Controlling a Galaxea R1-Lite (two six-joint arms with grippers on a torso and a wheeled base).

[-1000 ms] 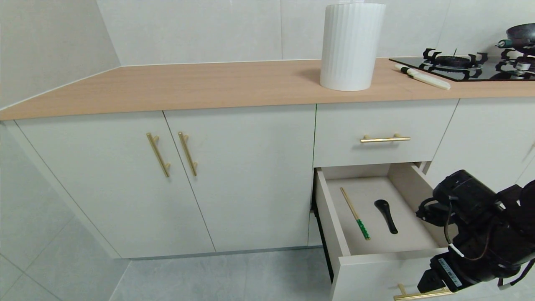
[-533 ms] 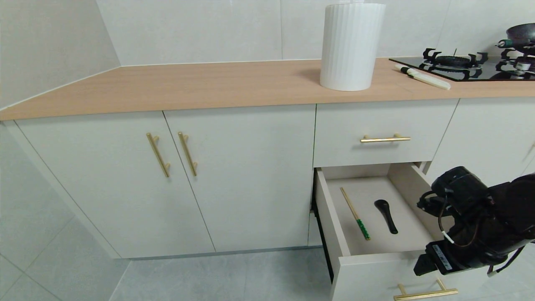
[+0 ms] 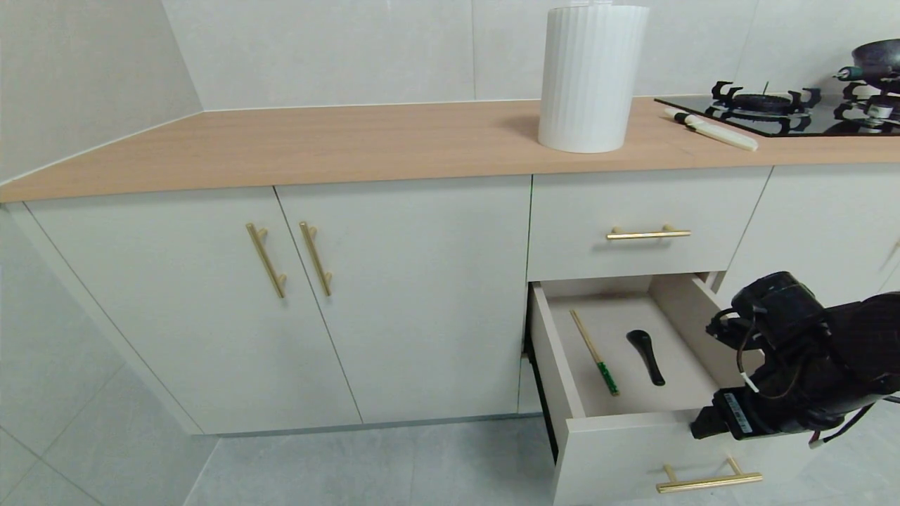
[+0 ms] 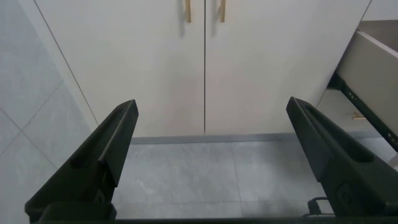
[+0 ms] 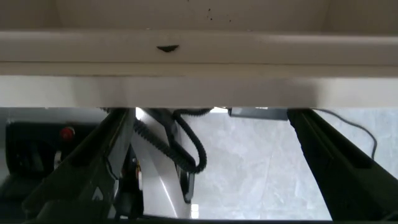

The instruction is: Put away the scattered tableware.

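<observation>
The lower drawer [image 3: 562,372] stands pulled out from the cabinet. On its floor lie a pair of wooden chopsticks with green ends [image 3: 595,353] and a black spoon [image 3: 647,357]. My right gripper [image 3: 703,425] is at the right end of the drawer front [image 3: 619,457], just above its gold handle [image 3: 709,481]. In the right wrist view the right gripper [image 5: 211,124] is open, its fingers [image 5: 112,162] spread wide with the drawer's pale edge [image 5: 199,68] close before them. My left gripper [image 4: 211,118] is open and empty, low before the cabinet doors [image 4: 205,62].
A tall white ribbed container [image 3: 592,77] stands on the wooden countertop [image 3: 316,144]. A white knife [image 3: 711,130] lies by the black gas hob [image 3: 780,112]. The upper drawer [image 3: 647,225] is closed. Grey tiled floor [image 3: 351,464] lies in front of the cabinet.
The drawer has slid a little way into the cabinet. My right gripper moved in with it.
</observation>
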